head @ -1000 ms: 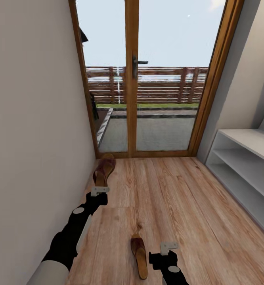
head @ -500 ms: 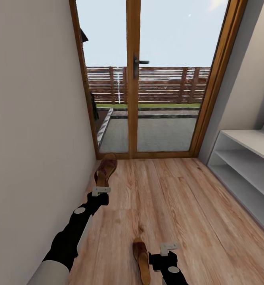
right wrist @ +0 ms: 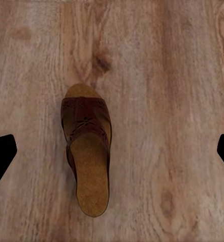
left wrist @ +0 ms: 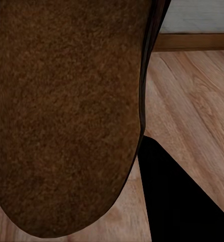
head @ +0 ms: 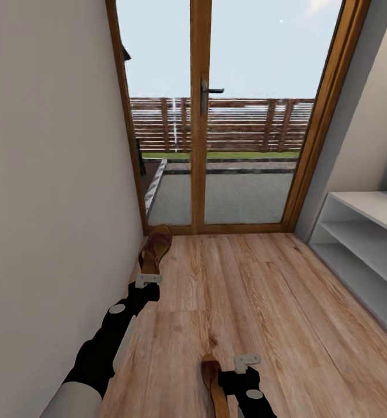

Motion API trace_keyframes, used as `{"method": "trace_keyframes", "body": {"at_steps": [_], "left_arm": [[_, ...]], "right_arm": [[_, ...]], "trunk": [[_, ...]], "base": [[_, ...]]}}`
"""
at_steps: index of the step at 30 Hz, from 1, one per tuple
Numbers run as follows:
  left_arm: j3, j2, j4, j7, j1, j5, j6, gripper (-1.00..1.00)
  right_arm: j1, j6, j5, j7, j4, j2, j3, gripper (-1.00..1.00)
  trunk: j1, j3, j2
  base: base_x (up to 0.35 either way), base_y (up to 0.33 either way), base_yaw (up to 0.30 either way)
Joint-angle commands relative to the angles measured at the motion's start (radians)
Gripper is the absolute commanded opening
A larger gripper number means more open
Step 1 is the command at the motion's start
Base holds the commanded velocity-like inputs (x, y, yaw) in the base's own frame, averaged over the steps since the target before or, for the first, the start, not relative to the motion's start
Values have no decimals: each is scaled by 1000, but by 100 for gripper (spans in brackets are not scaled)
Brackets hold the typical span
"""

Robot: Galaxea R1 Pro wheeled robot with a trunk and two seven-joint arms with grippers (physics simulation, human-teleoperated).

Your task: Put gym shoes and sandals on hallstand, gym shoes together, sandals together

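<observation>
My left gripper (head: 147, 279) is shut on the heel end of one dark brown sandal (head: 155, 248), which is held up close to the left wall. In the left wrist view that sandal's rough brown sole (left wrist: 66, 111) is pressed close to the camera. The second sandal (head: 215, 380) lies flat on the wood-plank corridor floor (head: 263, 290), just left of my right gripper (head: 247, 363). The right wrist view looks straight down on this sandal (right wrist: 87, 156), between widely open fingertips (right wrist: 1, 159). The gym shoes are out of view. A pale white unit with open tiers (head: 362, 244) stands on the right; I cannot tell if it is the hallstand.
A glazed wooden double door (head: 200, 145) closes off the far end of the corridor. A plain wall (head: 48, 203) runs close along my left arm. Bare floor stretches between the sandals and the white unit.
The whole picture has shifted, so the camera has moved: the door has slid right and the floor sandal sits lower. Both arms keep their places, and the left gripper still holds its sandal.
</observation>
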Motion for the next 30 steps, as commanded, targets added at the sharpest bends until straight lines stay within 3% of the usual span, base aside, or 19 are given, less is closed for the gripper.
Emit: {"method": "trace_keyframes", "body": {"at_steps": [1,9,16,20,30], "left_arm": [[1,0,-2,-6,0,-7,6,-100],[-1,0,-4,-6,0,-7,6,-100],[-72,4,-63,-6,-1,-7,11,-100],[-77,2,-97,-7,-2,-6,77,-100],[-75,3,-106,-7,-2,-5,91,-100]], "right_arm": [[0,9,7,-5,-3,0,2,100],[-1,10,7,-5,-15,0,0,100],[0,11,7,-6,-32,0,-2,100],[0,11,6,-5,-28,0,-2,100],[0,11,6,-5,-25,0,-1,100]], "trunk": [[0,-1,0],[0,-3,0],[0,-3,0],[15,-18,-28],[53,-62,-98]], "base": [[1,2,0],[-76,11,0],[-2,0,0],[0,0,28],[0,0,83]]}}
